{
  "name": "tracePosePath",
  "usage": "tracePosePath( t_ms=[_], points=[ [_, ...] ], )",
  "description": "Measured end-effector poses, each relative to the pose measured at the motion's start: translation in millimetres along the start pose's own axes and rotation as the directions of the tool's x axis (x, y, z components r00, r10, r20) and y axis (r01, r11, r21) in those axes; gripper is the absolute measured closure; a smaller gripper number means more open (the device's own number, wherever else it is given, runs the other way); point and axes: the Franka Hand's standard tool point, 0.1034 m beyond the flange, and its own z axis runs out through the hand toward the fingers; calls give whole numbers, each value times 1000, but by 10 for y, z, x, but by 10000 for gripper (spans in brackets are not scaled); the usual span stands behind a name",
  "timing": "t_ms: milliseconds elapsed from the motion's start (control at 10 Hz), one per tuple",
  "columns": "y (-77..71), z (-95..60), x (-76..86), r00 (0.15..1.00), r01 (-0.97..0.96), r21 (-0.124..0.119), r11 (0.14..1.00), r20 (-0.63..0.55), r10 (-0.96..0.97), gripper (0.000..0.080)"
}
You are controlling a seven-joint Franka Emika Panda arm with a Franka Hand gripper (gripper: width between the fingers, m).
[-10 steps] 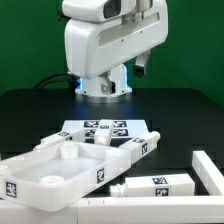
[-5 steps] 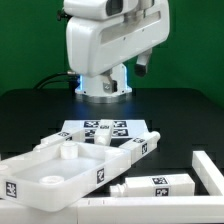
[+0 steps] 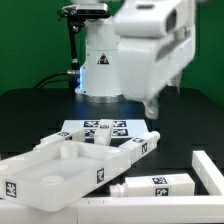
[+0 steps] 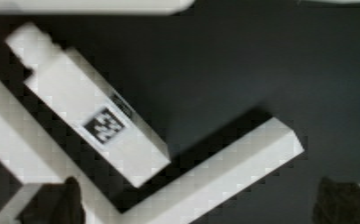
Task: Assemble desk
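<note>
Overhead, pincer (image 4: 198,205) released wide, tagged leg (image 4: 92,100) below, marker board (image 3: 103,128) beyond tabletop (image 3: 50,190)

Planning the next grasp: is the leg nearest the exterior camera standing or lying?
Lying: the leg stretches lengthwise, horizontal, along the black table.

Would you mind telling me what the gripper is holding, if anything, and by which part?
Nothing: the gripper is open and empty, clear of the desk leg.
</note>
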Motion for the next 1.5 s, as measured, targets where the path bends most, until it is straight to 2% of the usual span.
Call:
tracePosePath(
  t_ms=[200,300,400,500,600,700,1100,1200,1500],
  points=[
    [6,6,-5,1000,-2,0,1000,-1,2,150],
    [88,36,3,996,88,-40,995,-29,-89,150],
    [203,168,-54,978,190,-110,976,-70,-198,150],
    [259,292,-68,968,232,-115,966,-69,-241,150],
    [373,342,0,942,317,-147,937,-69,-329,150],
    [413,376,21,927,355,-158,921,-67,-369,150],
    [413,399,10,934,337,-156,928,-69,-351,150],
    [465,486,46,926,351,-184,918,-76,-369,150],
    [466,777,193,938,317,-153,936,-97,-334,150]
  ],
)
